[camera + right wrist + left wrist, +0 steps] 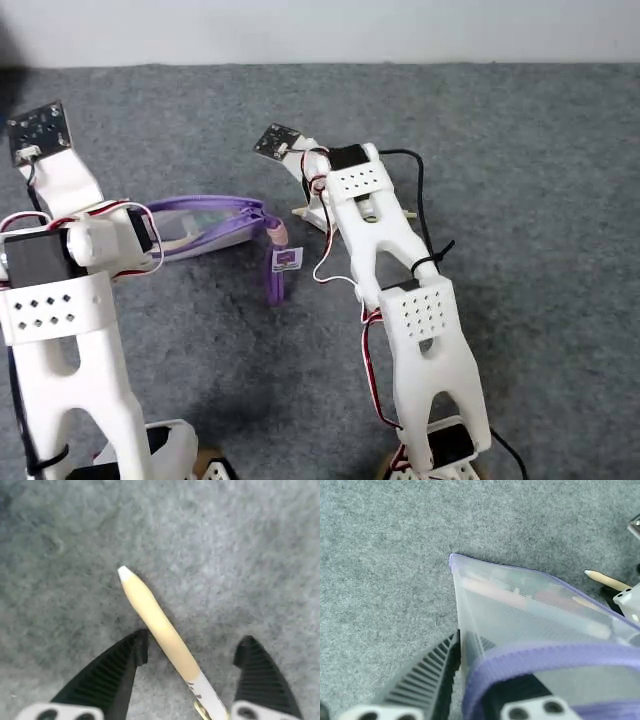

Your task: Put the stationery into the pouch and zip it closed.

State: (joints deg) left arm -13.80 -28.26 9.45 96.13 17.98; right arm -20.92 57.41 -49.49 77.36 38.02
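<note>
Currently: translucent purple-trimmed zip pouch [205,226], left-centre on grey felt surface [520,150], stationery visible inside. Left gripper [470,657], fingers clenched on the pouch's edge. Cream-barrelled pen [156,617], flat on the surface right of the pouch. Right gripper [192,647], fingers released, straddling the pen.

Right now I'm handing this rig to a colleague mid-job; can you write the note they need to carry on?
The left gripper is shut on the purple edge of the pouch.
The right gripper is open, low over the table, one finger on either side of the pen lying there beside the pouch.
Done: some stationery shows through the pouch wall.
Left: grip the pen, put it in the pouch, whose mouth looks open, then zip it closed.
</note>
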